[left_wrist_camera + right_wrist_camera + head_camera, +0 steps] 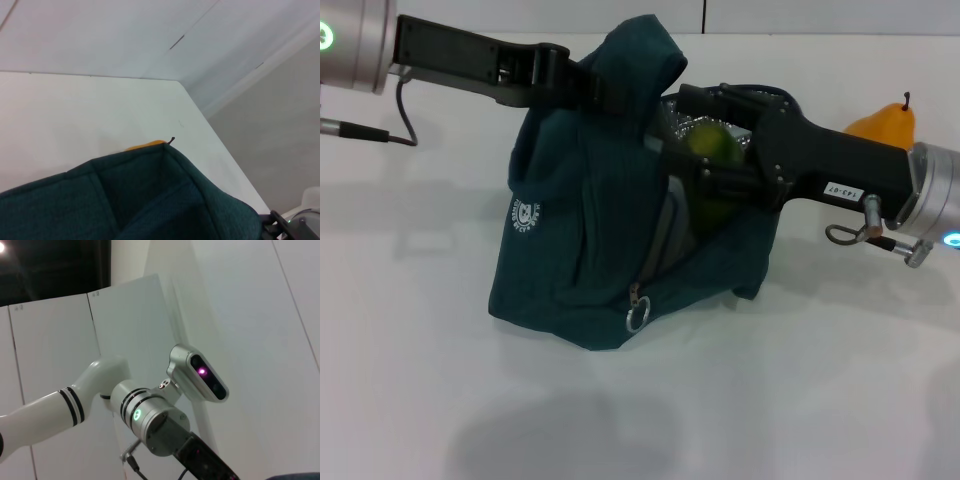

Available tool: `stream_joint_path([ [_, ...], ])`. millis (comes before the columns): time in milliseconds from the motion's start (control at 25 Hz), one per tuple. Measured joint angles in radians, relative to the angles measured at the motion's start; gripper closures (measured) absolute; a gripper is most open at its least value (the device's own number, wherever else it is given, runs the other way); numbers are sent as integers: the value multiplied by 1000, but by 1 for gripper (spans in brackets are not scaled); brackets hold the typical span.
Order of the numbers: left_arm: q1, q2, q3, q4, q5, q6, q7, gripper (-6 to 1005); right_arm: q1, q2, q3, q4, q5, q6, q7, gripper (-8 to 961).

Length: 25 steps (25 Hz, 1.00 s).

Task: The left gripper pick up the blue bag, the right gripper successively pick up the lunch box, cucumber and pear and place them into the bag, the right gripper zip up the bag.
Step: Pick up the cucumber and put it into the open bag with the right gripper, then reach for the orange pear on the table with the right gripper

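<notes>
Nearest, on the white table (420,350): the bag (580,270), slumped but held up, its ring pull (637,318) hanging low at the front and the zipper running up from it, undone. Round white logo (525,217) on the side toward the left arm. Mouth gaping toward the right arm, silver lining (675,118) showing inside.

Above, at the bag's top edge: left gripper (582,85), pinched tight on a raised fold of bag fabric, holding that side up. Seen from the left wrist: the teal fabric (150,200) close up, the table and walls beyond.

Reaching into the mouth from the other side: right gripper (705,175), fingers buried inside the opening, apart. A green rounded shape, apparently the cucumber (710,143), sitting inside the bag at the gripper's tip; gripped or loose cannot be told. Lunch box hidden from sight.

Farther back, behind the right arm: the pear (885,122), upright on the table, stem up, outside the bag; its orange top (147,145) peeking over the fabric in the left wrist view.
</notes>
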Motion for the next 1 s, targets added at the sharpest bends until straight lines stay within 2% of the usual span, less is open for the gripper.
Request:
stream_joint_path([
  [200,-2,-1,0,0,0,0,0,955,-12,0,9,-3,9,-4,-3,299],
  [400,0,-3,0,0,-1,0,-1,955,-78,0,11,-57,67,-49,-5,74],
  [760,9,-5,0,5,-5,3,-5,955,-311,-12,10,-231,268,-24,75,74],
  [1000,14,-5,0,7,-8,6,-7,955,-447,-18,11,-313,335,157,118,80],
])
